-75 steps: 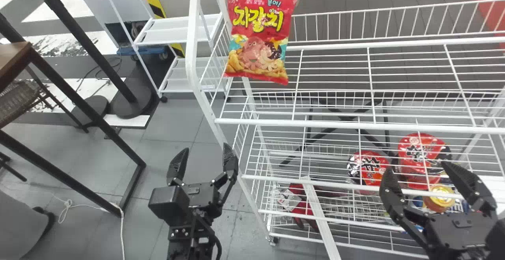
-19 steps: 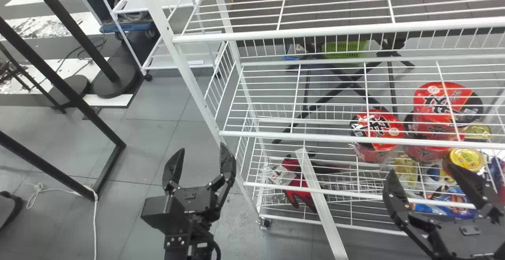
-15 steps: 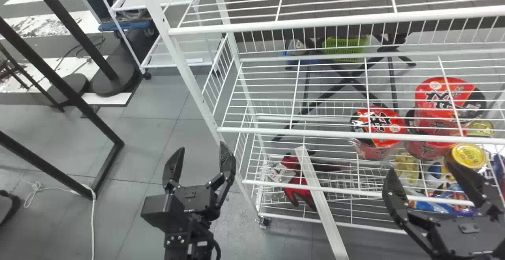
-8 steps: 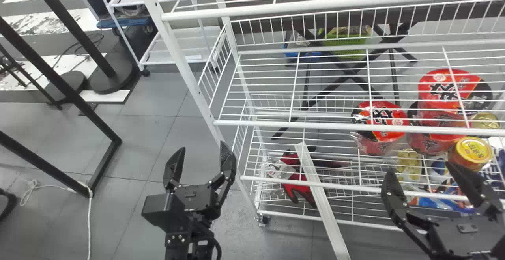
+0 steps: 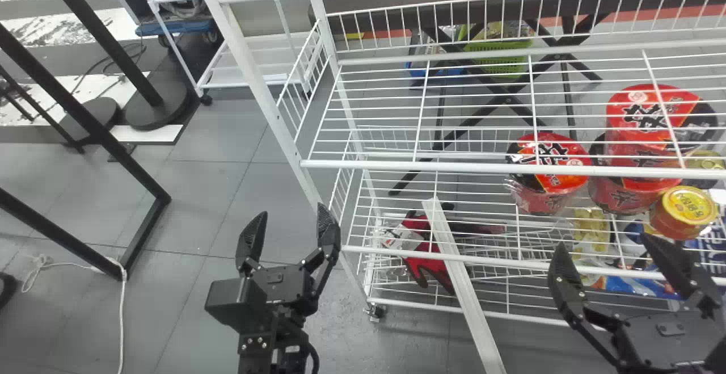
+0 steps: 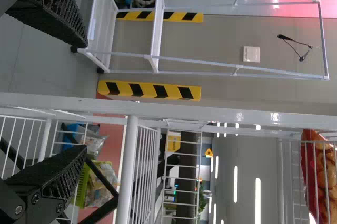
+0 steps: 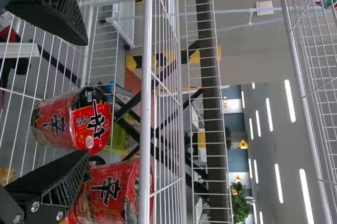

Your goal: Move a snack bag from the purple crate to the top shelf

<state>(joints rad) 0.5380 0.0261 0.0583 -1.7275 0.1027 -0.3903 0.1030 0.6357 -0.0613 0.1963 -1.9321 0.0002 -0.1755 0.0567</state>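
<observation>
One snack bag (image 6: 322, 174) is seen high on the wire rack, partly cut off by the left wrist view's edge and screened by white wires. Neither claw is in contact with it. The left claw (image 5: 287, 210) is held with its fingers spread and nothing between them, near the rack's left front post (image 5: 261, 84). The right claw (image 5: 602, 240) is likewise released, its fingers parted in front of the rack's right part.

Between the right claw and the goods, white rails and wires are interposed. Through them are seen a single red-and-black noodle cup (image 5: 553, 181) and, beside it, stacked noodle cups (image 5: 646, 116). Close to the stack are placed a yellow-lidded jar (image 5: 688, 206) and a gold-topped can (image 5: 706, 160); a blue packet (image 5: 635, 286) is partly covered by the right claw's fingers in the head view. Farther left, the rack's lower part is crossed by a slanting white slat (image 5: 462, 283), by which a red-and-black item (image 5: 428, 266) is partly hidden.

Behind the rack, a green basket (image 5: 502, 59) is seen among crossed black legs (image 5: 507, 101). Well apart, beyond the left post, a white cart (image 5: 244, 59) and a black frame (image 5: 102, 130) are seen.
</observation>
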